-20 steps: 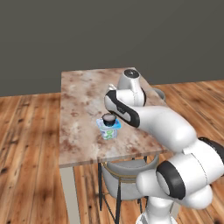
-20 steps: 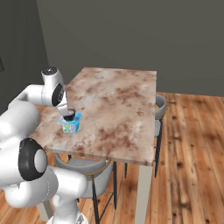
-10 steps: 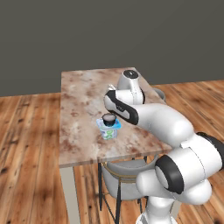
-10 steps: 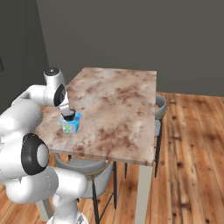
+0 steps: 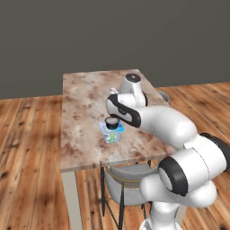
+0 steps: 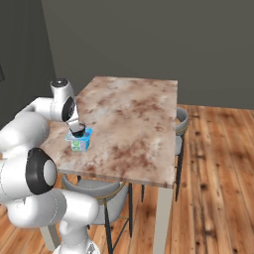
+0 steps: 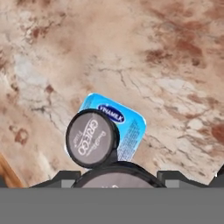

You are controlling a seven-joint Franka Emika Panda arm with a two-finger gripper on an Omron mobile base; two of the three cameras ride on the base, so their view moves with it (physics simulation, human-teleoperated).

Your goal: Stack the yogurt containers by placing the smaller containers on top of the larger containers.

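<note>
On the brown-mottled marble table, the light-blue-lidded yogurt tub stands near the robot's edge, with one small dark cup stacked on its lid. A second dark cup sits at the bottom of the hand view, just before the gripper; whether the jaws clamp it cannot be told. The stacked cup's grey top bears pale lettering; the tub's label is too blurred to read. Two grey chairs tuck under the table.

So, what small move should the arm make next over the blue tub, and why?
Probably ease the pincer down and a little toward the small cup, which already sits on the blue-lidded tub. A dark round shape lies between the pincer tips, perhaps the second cup to stack; I cannot tell.
</note>
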